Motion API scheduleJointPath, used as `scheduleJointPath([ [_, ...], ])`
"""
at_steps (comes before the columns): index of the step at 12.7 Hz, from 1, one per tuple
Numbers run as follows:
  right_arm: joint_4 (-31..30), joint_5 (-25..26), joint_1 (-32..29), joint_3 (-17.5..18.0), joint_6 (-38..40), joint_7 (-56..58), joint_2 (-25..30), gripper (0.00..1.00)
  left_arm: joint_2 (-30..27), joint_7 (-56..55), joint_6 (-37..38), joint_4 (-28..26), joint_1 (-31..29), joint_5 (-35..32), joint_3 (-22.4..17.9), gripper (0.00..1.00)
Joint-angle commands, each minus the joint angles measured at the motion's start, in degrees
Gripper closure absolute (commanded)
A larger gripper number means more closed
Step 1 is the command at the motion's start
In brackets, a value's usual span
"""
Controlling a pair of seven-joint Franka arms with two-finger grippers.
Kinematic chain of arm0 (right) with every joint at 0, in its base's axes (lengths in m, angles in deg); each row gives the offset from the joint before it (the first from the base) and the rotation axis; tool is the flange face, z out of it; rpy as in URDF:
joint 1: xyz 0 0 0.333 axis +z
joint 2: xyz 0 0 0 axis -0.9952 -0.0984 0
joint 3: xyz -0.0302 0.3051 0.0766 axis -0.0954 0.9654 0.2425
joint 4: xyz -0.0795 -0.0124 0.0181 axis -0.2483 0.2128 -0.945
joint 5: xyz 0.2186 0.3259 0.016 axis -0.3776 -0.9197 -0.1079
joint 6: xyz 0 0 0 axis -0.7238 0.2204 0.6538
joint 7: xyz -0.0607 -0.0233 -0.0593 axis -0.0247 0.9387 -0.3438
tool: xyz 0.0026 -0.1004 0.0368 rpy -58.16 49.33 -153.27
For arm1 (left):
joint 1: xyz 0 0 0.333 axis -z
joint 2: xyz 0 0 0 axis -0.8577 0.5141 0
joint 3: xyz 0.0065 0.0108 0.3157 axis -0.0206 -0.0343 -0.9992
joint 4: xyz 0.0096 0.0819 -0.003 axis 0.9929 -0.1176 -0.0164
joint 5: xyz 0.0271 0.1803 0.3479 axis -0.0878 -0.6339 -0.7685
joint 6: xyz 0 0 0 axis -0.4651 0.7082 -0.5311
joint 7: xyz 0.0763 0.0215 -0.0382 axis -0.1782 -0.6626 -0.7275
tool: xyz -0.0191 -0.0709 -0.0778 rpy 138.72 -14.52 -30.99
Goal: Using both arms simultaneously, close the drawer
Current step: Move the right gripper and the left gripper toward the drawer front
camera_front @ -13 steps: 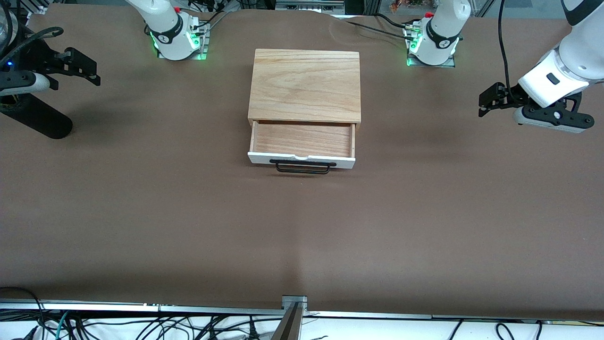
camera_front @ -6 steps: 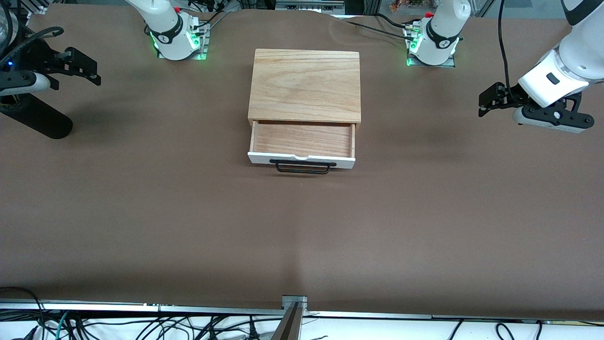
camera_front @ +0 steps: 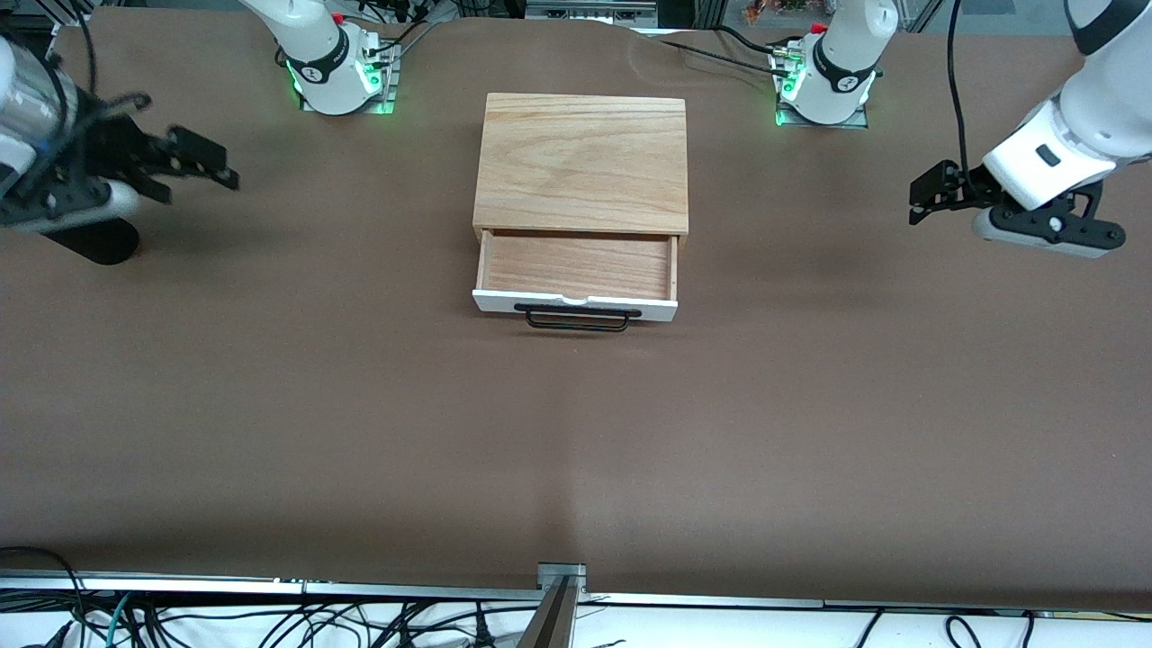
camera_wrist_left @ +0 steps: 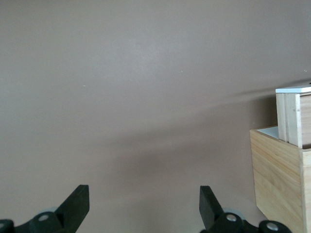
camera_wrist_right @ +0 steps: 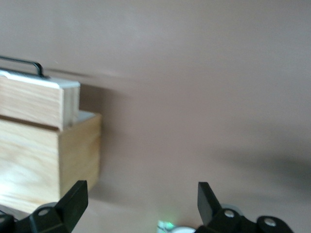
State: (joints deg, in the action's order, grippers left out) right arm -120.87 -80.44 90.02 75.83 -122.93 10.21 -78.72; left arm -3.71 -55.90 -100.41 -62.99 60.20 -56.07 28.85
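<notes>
The drawer (camera_front: 576,268) stands pulled out of the light oak box (camera_front: 580,164) in the middle of the table, its white front panel and black wire handle (camera_front: 576,319) facing the front camera. My right gripper (camera_front: 202,166) is open and empty, up over the table near the right arm's end. My left gripper (camera_front: 931,193) is open and empty, over the table near the left arm's end. The left wrist view shows the box side (camera_wrist_left: 279,179) and the drawer's edge (camera_wrist_left: 294,116). The right wrist view shows the drawer (camera_wrist_right: 36,99) and the box (camera_wrist_right: 48,160).
A brown cloth covers the table (camera_front: 576,432). The two arm bases (camera_front: 337,76) (camera_front: 823,85) stand farther from the front camera than the box. A black cylinder (camera_front: 85,236) stands at the right arm's end. Cables hang along the table's front edge.
My right gripper has swung toward the box and lower over the table. My left gripper has shifted very slightly toward the box. The drawer has not moved.
</notes>
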Motion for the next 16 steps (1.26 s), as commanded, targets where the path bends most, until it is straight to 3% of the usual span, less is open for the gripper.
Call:
scheduleJointPath([
  [1,4.63,-6.54,0.92,1.36,-5.09,-0.80,-9.61,0.00,6.16,0.36,0.44,3.11,1.14,2.02,1.06,0.00],
  [3,6.66,-11.73,2.85,1.63,-7.65,-0.97,-14.72,0.00,11.14,-0.25,-1.04,4.33,3.07,7.97,2.20,0.00],
  [6,6.84,-18.67,6.01,1.72,-14.05,-1.07,-20.87,0.00,21.16,0.54,-4.04,10.48,6.76,15.88,2.73,0.00],
  [10,6.76,-24.23,12.43,1.72,-26.36,-1.24,-27.56,0.00,30.14,0.63,-17.36,12.61,11.15,32.15,3.09,0.00],
  [13,6.41,-27.39,15.33,1.72,-29.62,-1.15,-30.29,0.00,34.79,0.54,-26.69,12.69,16.34,33.14,3.17,0.00],
  [16,5.79,-28.54,16.56,1.72,-29.98,-1.07,-32.05,0.00,38.05,0.81,-27.15,13.57,16.70,36.91,4.49,0.00],
])
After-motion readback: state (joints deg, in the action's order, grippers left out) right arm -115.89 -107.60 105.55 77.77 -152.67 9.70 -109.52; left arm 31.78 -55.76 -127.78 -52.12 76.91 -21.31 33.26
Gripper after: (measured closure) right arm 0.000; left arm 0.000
